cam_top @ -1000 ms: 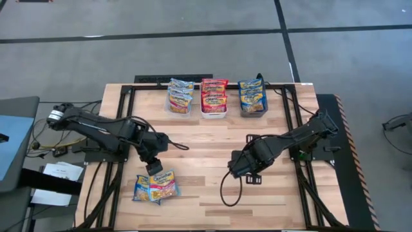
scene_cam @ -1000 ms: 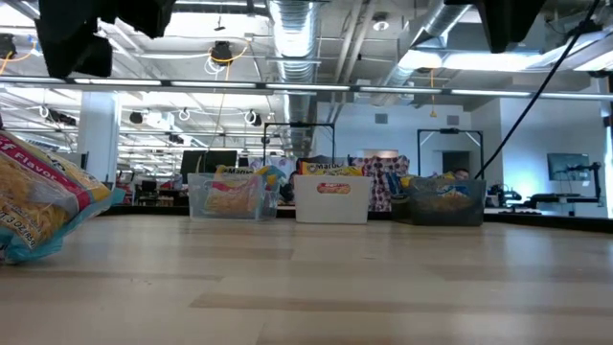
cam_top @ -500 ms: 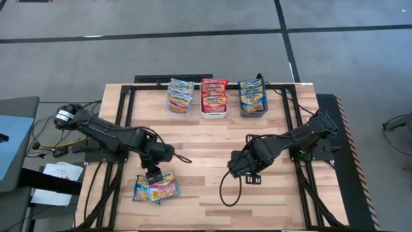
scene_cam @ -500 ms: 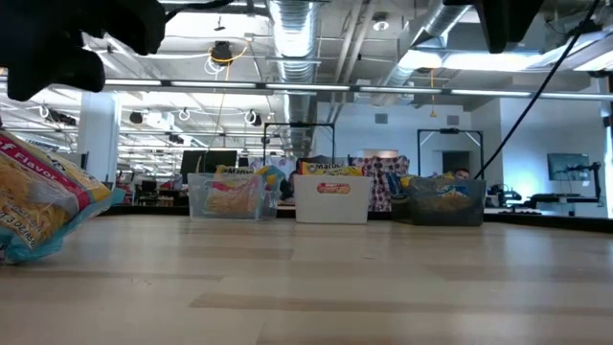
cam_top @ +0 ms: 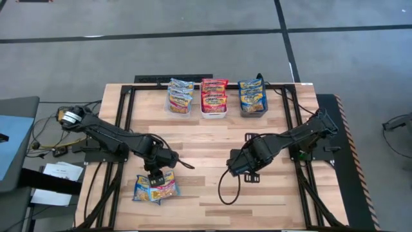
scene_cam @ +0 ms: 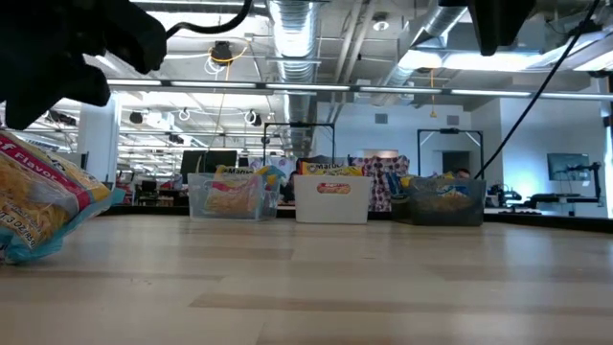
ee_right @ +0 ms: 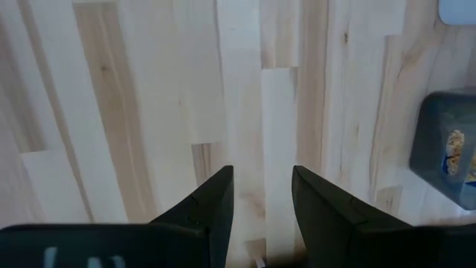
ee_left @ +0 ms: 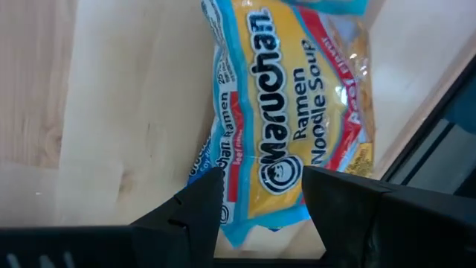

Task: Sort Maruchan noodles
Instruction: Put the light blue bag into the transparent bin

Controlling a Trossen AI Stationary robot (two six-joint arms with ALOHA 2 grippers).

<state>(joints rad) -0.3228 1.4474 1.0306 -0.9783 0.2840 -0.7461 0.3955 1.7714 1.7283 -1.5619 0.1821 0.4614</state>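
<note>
A small pile of Maruchan noodle packets (cam_top: 156, 187) lies flat near the table's near left corner, one blue-edged and one pink-edged, overlapping. In the left wrist view the top packet (ee_left: 297, 112) lies just beyond my fingers. My left gripper (cam_top: 155, 175) hangs open just above the pile's far edge, its fingers (ee_left: 197, 208) on either side of the packet's end; in the low view it (scene_cam: 67, 57) is clear above the packet (scene_cam: 38, 201). My right gripper (cam_top: 232, 169) waits open over bare wood at mid-table. More packets stand in three bins at the far edge.
Along the far edge stand a clear bin (cam_top: 179, 103), a white bin (cam_top: 214, 109) and a grey bin (cam_top: 253, 108), each holding packets. The grey bin (ee_right: 450, 156) also shows in the right wrist view. Bare wood lies between the arms and the bins.
My left gripper has moved toward the table's near edge and come down toward the pile of packets, staying open. The packets have not moved. The right arm has kept still.
</note>
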